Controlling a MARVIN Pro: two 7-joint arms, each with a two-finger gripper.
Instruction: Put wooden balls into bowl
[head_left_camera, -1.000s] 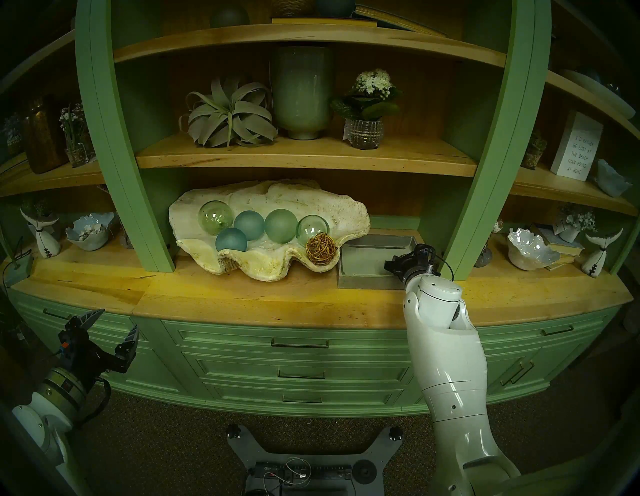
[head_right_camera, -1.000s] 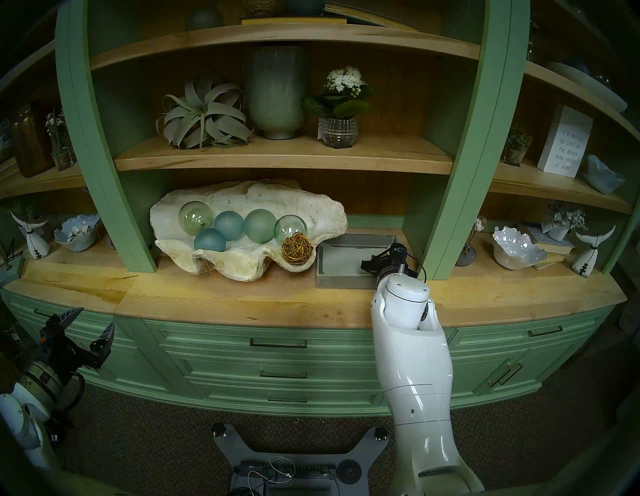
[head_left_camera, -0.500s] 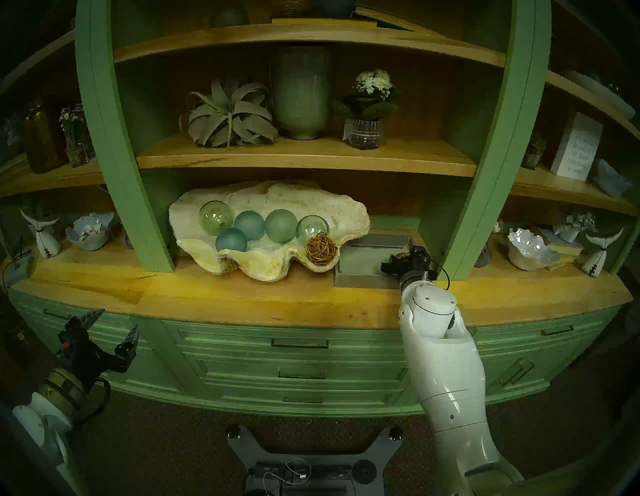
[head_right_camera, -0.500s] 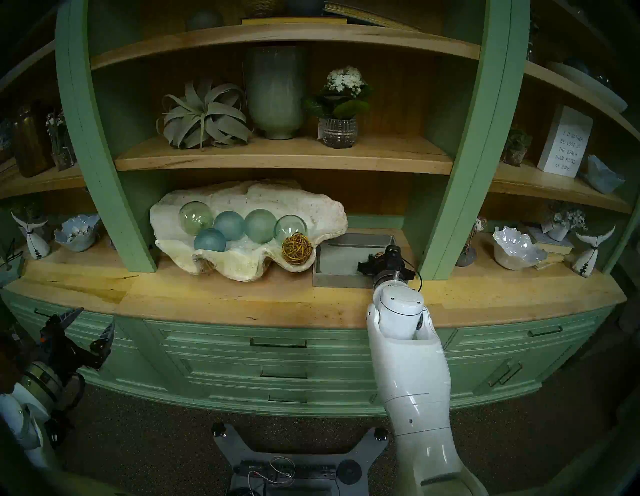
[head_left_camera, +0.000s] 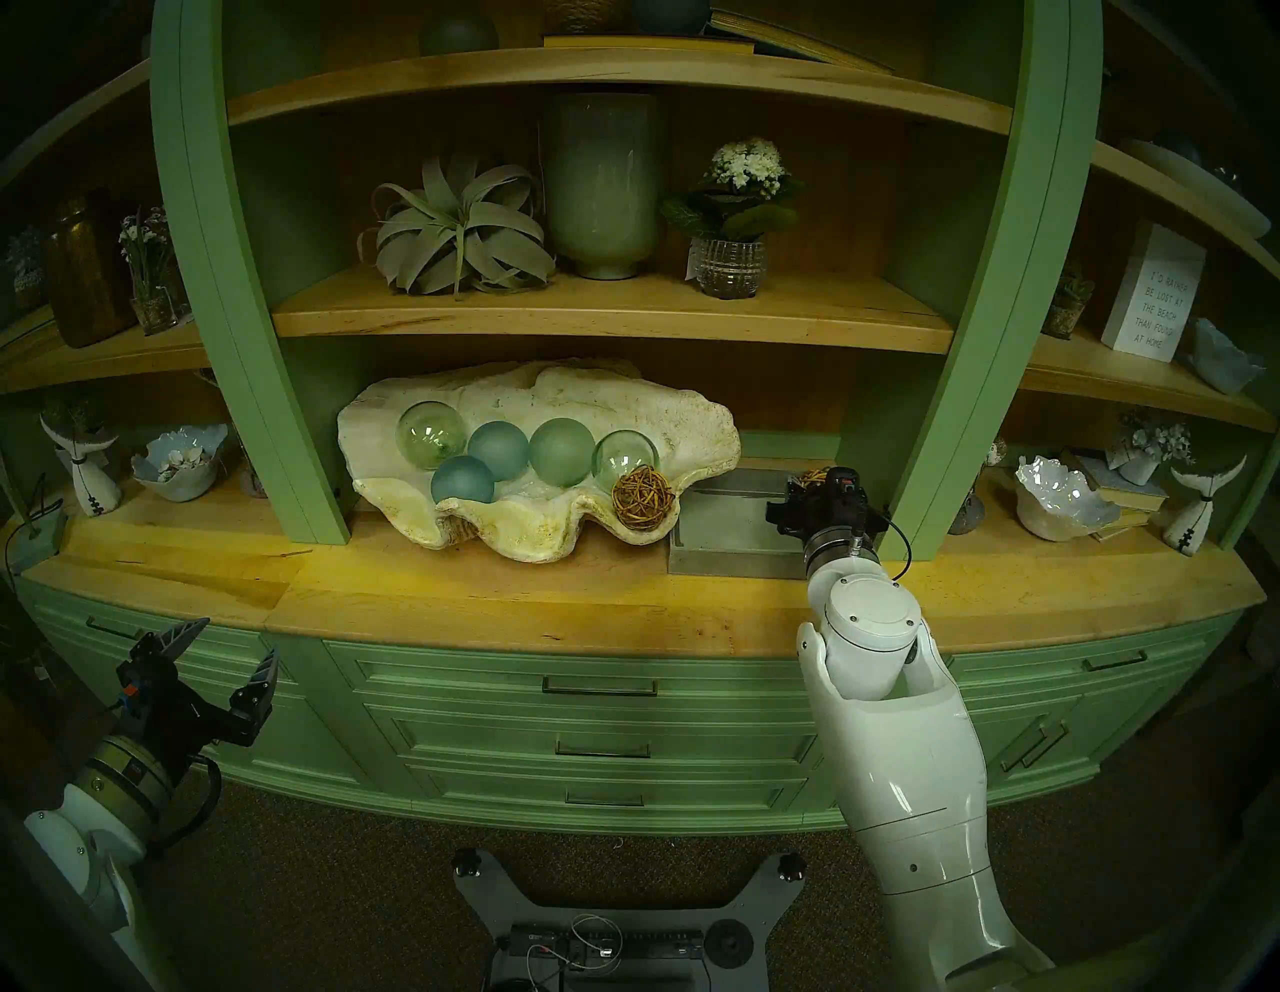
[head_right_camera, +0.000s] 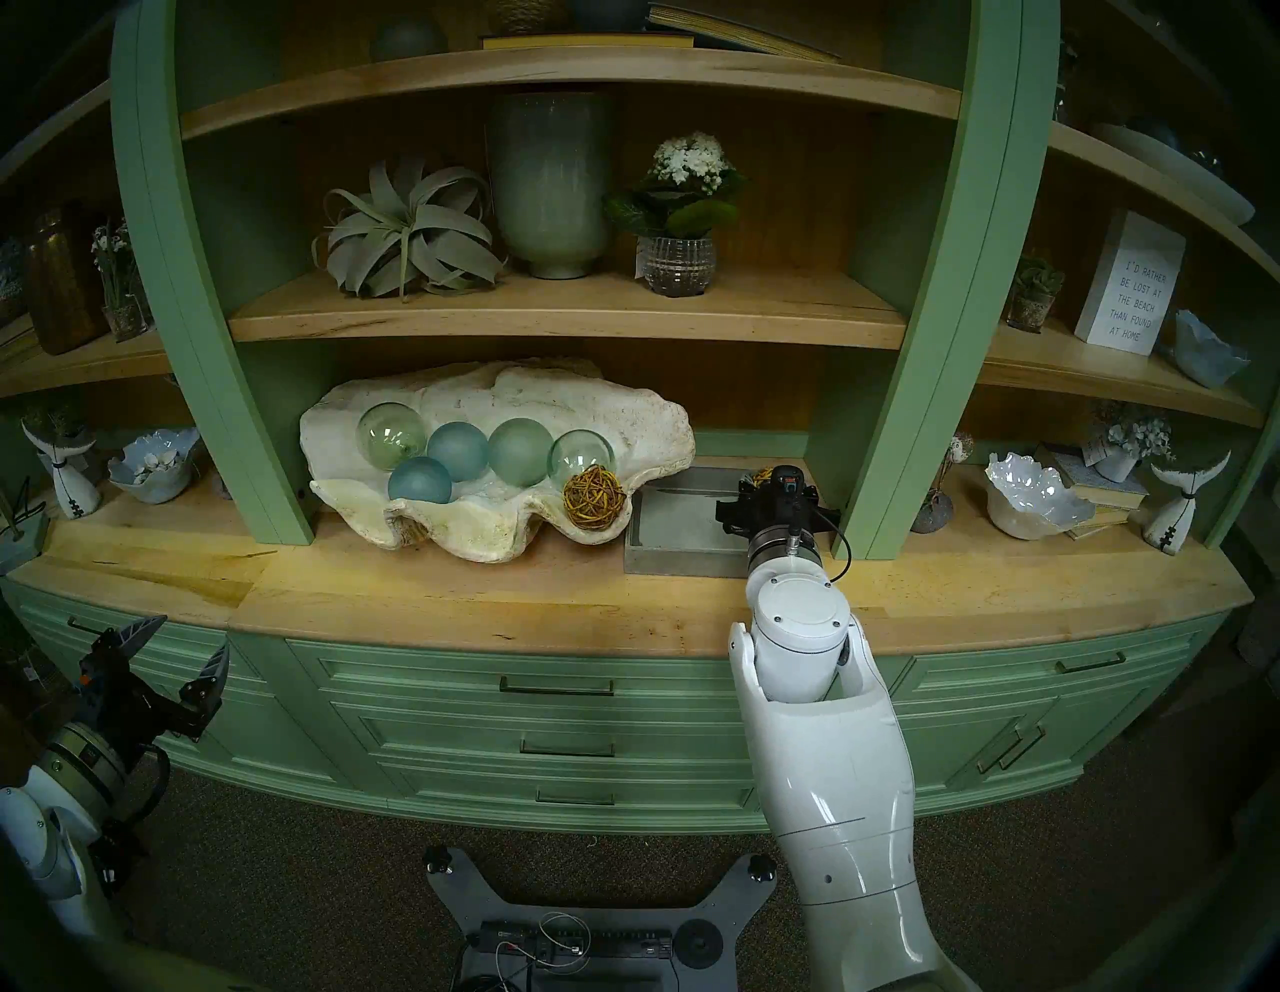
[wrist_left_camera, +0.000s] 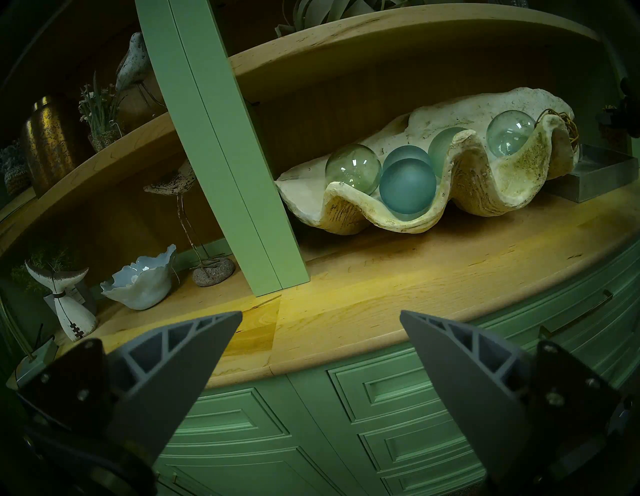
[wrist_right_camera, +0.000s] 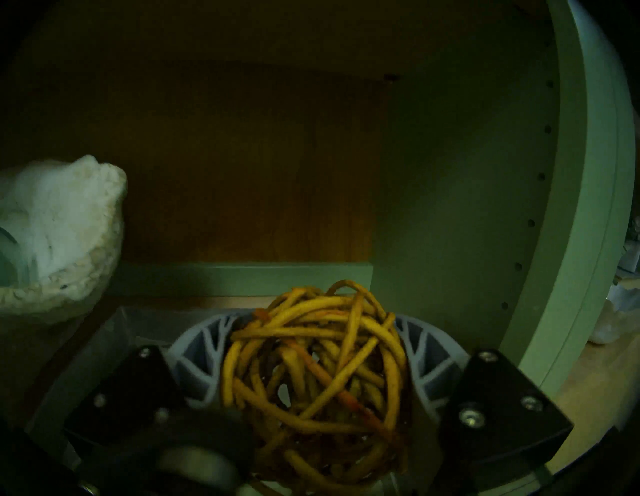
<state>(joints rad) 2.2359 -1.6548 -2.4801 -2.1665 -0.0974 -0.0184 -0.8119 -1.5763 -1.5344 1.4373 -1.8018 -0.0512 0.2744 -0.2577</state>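
At your far left, the left gripper (head_left_camera: 223, 648) hangs in front of the drawers with its jaws wide apart and nothing between them. Next you see the clam shell bowl (head_left_camera: 699, 422) on the counter, with one rattan ball (head_left_camera: 643, 498) already resting at its right end, beside the glass spheres (head_left_camera: 499, 449). Further right, the right gripper (wrist_right_camera: 313, 350) is closed around the second rattan ball (wrist_right_camera: 313, 377), above the grey tray (head_left_camera: 724, 516).
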